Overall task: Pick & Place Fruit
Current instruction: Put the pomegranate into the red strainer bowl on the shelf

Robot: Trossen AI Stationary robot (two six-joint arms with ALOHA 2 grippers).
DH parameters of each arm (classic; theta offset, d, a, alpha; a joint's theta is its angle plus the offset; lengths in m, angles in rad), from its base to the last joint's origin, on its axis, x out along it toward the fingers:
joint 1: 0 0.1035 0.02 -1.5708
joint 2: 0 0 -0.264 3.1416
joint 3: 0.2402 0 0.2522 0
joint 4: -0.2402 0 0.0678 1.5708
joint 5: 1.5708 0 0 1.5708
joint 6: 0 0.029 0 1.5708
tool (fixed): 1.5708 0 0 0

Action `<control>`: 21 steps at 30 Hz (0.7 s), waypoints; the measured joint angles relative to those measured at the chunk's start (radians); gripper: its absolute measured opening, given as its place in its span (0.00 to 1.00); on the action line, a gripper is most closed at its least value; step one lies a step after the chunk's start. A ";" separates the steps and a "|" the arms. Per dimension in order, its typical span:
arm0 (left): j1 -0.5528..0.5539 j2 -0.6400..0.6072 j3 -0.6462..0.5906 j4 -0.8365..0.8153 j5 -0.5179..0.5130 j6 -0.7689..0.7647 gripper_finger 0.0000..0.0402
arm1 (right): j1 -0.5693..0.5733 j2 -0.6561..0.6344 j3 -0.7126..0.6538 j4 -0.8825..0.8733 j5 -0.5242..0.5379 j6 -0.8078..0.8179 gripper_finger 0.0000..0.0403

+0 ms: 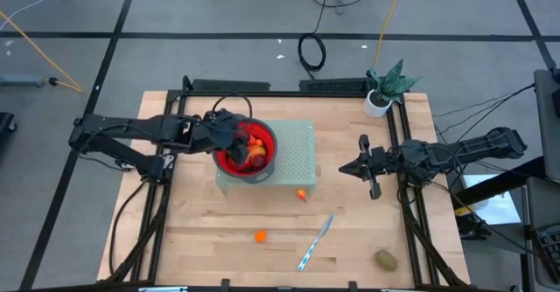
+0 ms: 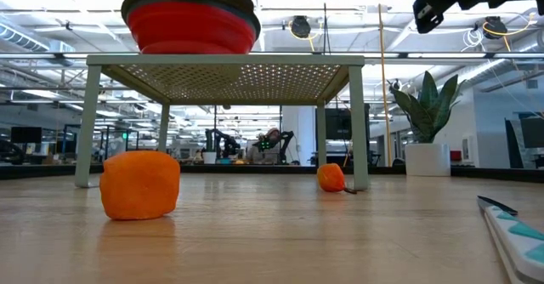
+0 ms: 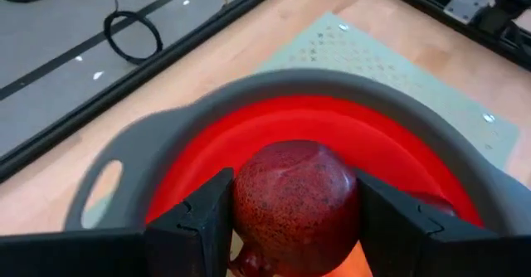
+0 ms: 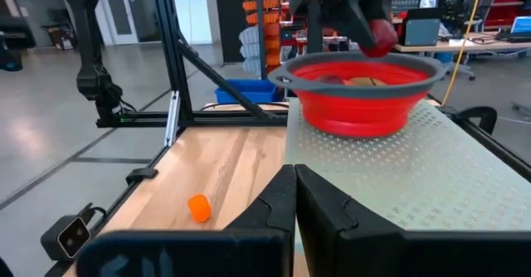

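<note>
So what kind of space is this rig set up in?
Most likely a robotics lab or open workshop floor. The wooden table sits in a black metal frame on bare grey floor with loose cables, and the low view shows long rows of workbenches under bright ceiling lights.

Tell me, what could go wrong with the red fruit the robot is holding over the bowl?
The left gripper holds the dark red fruit above the red bowl, which already has fruit inside. Dropped, it might bounce or roll out. The bowl also sits near the edge of the little green table, so a bump could tip it off.
</note>
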 joint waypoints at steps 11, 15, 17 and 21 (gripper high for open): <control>0.071 0.080 0.000 -0.019 0.068 0.031 0.52 | 0.000 -0.004 -0.015 0.041 0.000 -0.018 0.00; 0.089 0.085 0.000 -0.015 0.075 0.031 0.52 | 0.000 -0.004 -0.015 0.042 0.000 -0.017 0.00; 0.096 0.085 0.000 -0.014 0.079 0.026 0.52 | 0.000 -0.004 -0.015 0.043 0.000 -0.016 0.00; 0.097 0.085 0.000 -0.014 0.079 0.030 0.52 | 0.000 -0.004 -0.015 0.052 0.000 -0.016 0.00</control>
